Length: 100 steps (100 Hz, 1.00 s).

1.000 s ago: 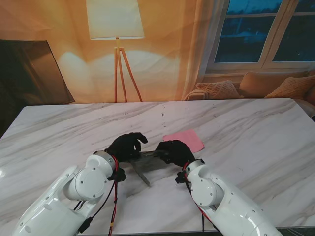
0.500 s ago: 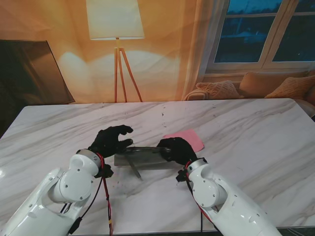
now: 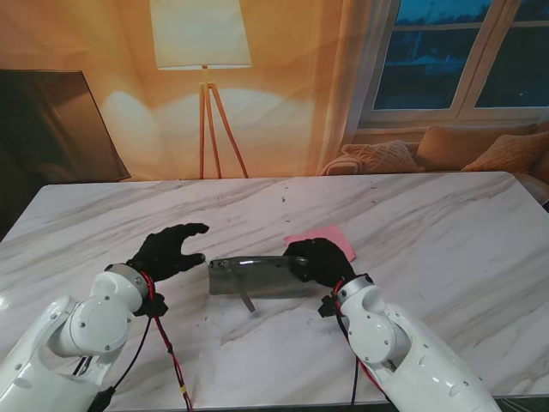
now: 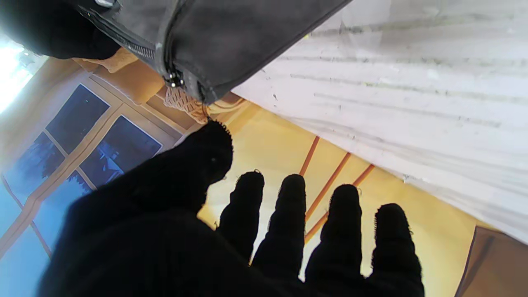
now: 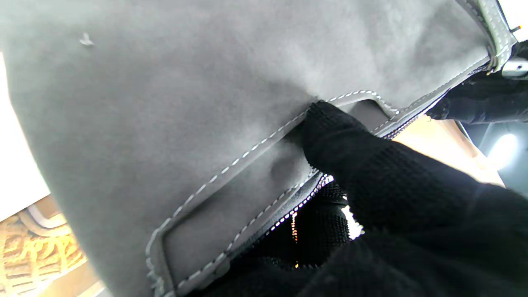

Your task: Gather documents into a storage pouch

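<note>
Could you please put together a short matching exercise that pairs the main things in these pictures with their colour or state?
Things:
1. left hand
2. right hand
3. pouch
4. pink document

States:
A. lying flat on the marble table, beyond the right hand
B. open, fingers spread, holding nothing
C. dark grey, held up by one end
D. shut on the pouch's end

Pairs: 1-B, 2-D, 3-C, 4-A

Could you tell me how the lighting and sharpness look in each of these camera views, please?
Stand view: warm lamp light, sharp, a glare streak along the pouch. Left wrist view: the left hand is a backlit silhouette, with the upper-left corner blown out. Right wrist view: the pouch fills the frame, soft and close; the right hand is dark.
</note>
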### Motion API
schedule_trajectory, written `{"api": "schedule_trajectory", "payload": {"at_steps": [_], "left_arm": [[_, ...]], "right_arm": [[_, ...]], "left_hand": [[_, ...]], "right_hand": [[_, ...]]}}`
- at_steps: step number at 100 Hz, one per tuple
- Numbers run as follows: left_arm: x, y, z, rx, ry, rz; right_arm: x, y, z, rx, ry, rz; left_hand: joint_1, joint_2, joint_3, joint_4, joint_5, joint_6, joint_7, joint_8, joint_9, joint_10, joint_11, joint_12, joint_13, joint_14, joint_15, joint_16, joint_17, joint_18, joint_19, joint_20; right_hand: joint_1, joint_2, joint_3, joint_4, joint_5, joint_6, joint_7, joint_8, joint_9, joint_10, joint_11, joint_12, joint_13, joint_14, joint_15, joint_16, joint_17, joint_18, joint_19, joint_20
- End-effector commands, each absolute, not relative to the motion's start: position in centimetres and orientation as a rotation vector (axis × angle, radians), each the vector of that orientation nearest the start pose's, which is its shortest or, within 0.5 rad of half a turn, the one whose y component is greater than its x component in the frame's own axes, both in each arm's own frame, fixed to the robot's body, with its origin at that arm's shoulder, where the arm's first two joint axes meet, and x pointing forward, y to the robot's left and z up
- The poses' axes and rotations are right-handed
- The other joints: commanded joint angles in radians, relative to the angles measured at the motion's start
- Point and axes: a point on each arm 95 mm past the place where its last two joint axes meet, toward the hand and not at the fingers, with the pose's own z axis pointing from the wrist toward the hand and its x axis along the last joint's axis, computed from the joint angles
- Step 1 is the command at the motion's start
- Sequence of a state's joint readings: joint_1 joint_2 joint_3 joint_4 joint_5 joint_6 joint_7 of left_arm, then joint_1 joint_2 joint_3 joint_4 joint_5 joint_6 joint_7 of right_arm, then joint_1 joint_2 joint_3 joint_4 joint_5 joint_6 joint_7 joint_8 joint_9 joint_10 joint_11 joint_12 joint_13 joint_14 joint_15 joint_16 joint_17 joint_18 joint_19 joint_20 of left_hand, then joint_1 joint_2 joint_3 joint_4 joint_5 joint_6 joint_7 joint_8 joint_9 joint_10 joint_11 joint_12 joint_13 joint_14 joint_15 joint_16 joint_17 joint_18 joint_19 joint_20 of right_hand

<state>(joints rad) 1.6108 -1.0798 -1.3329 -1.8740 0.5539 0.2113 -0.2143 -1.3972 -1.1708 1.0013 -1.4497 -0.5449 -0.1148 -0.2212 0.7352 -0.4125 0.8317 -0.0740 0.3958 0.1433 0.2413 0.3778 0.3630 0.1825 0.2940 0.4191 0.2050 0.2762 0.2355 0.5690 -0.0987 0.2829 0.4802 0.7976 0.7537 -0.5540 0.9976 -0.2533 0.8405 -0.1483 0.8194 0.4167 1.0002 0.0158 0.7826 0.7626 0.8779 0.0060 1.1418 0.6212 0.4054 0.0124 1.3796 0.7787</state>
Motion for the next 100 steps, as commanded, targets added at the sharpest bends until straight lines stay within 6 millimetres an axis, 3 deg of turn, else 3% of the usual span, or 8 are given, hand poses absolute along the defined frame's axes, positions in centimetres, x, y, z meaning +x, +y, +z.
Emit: {"api": "schedule_trajectory", "payload": {"at_steps": [1, 20, 22, 25, 59, 79, 94, 100], "left_arm": [[39.2, 1.0, -26.2, -1.744, 1.325, -1.628], [39.1, 1.1, -27.5, -1.833, 1.407, -1.631], [39.1, 1.1, -27.6, -1.840, 1.416, -1.630], [39.1, 1.0, -27.8, -1.851, 1.431, -1.630], [40.0, -0.6, -29.4, -1.916, 1.469, -1.689], [40.6, -1.7, -30.3, -1.928, 1.438, -1.746], [41.1, -2.3, -30.8, -1.941, 1.384, -1.790], [41.2, -2.5, -30.9, -1.936, 1.368, -1.805]], "right_arm": [[42.2, 6.5, -32.4, -1.869, -1.605, -2.533], [42.0, 5.8, -32.4, -1.871, -1.623, -2.539], [42.0, 5.7, -32.4, -1.871, -1.624, -2.539], [41.9, 5.7, -32.4, -1.872, -1.626, -2.540], [41.7, 5.8, -32.3, -1.846, -1.620, -2.547], [41.6, 6.2, -32.3, -1.829, -1.617, -2.538], [41.6, 6.5, -32.3, -1.838, -1.608, -2.520], [41.7, 6.6, -32.3, -1.845, -1.606, -2.512]], "left_hand": [[-0.012, -0.037, 0.018, 0.003, -0.051, -0.037, -0.027, -0.014, -0.050, -0.041, -0.022, -0.022, -0.045, -0.036, -0.018, -0.019, -0.022, -0.025, -0.040, 0.023], [-0.045, -0.058, -0.025, -0.004, -0.089, -0.049, -0.061, -0.022, -0.085, -0.057, -0.050, -0.052, -0.069, -0.055, -0.076, -0.065, -0.011, -0.028, -0.143, 0.035], [-0.046, -0.059, -0.031, -0.003, -0.092, -0.049, -0.068, -0.018, -0.087, -0.059, -0.049, -0.057, -0.072, -0.056, -0.079, -0.071, 0.002, -0.028, -0.189, 0.072], [-0.048, -0.060, -0.033, -0.003, -0.097, -0.050, -0.072, -0.017, -0.111, -0.066, -0.061, -0.063, -0.075, -0.059, -0.082, -0.074, 0.005, -0.029, -0.206, 0.083], [-0.021, -0.071, 0.007, -0.002, -0.087, -0.067, -0.066, -0.012, -0.088, -0.070, -0.049, -0.059, -0.062, -0.063, -0.089, -0.078, 0.026, -0.021, -0.218, 0.104], [0.022, -0.055, 0.055, -0.002, -0.022, -0.098, -0.015, 0.006, -0.030, -0.075, -0.017, -0.050, -0.026, -0.054, -0.064, -0.067, 0.054, -0.008, -0.212, 0.119], [0.063, -0.030, 0.076, -0.010, 0.085, -0.113, 0.098, 0.039, 0.115, -0.051, 0.049, -0.016, 0.029, -0.043, 0.002, -0.032, 0.079, 0.009, -0.203, 0.152], [0.070, -0.012, 0.071, -0.009, 0.127, -0.109, 0.135, 0.044, 0.206, -0.033, 0.113, 0.035, 0.084, -0.028, 0.076, 0.017, 0.085, 0.016, -0.202, 0.165]], "right_hand": [[0.074, 0.061, 0.026, 0.018, 0.154, -0.087, 0.134, 0.074, 0.036, 0.026, 0.031, 0.014, 0.067, -0.010, 0.064, 0.028, 0.006, -0.003, 0.033, 0.023], [0.072, 0.060, 0.028, 0.017, 0.152, -0.085, 0.130, 0.074, 0.036, 0.027, 0.029, 0.015, 0.069, -0.013, 0.067, 0.030, 0.008, -0.003, 0.034, 0.023], [0.071, 0.060, 0.028, 0.017, 0.152, -0.085, 0.130, 0.075, 0.036, 0.028, 0.029, 0.015, 0.068, -0.013, 0.067, 0.031, 0.008, -0.003, 0.035, 0.023], [0.070, 0.060, 0.029, 0.017, 0.152, -0.085, 0.130, 0.075, 0.037, 0.029, 0.029, 0.015, 0.069, -0.012, 0.068, 0.031, 0.009, -0.003, 0.036, 0.023], [0.067, 0.062, 0.030, 0.015, 0.149, -0.083, 0.127, 0.073, 0.034, 0.028, 0.027, 0.014, 0.074, -0.019, 0.078, 0.037, 0.013, -0.004, 0.044, 0.025], [0.060, 0.069, 0.027, 0.013, 0.132, -0.080, 0.121, 0.068, 0.027, 0.024, 0.022, 0.012, 0.070, -0.024, 0.074, 0.036, 0.012, -0.006, 0.042, 0.024], [0.056, 0.072, 0.022, 0.012, 0.115, -0.076, 0.116, 0.060, 0.018, 0.021, 0.014, 0.006, 0.061, -0.027, 0.063, 0.033, 0.004, -0.009, 0.031, 0.019], [0.052, 0.073, 0.019, 0.010, 0.102, -0.076, 0.114, 0.050, 0.010, 0.016, 0.003, -0.003, 0.052, -0.026, 0.042, 0.025, 0.000, -0.008, 0.018, 0.012]]}}
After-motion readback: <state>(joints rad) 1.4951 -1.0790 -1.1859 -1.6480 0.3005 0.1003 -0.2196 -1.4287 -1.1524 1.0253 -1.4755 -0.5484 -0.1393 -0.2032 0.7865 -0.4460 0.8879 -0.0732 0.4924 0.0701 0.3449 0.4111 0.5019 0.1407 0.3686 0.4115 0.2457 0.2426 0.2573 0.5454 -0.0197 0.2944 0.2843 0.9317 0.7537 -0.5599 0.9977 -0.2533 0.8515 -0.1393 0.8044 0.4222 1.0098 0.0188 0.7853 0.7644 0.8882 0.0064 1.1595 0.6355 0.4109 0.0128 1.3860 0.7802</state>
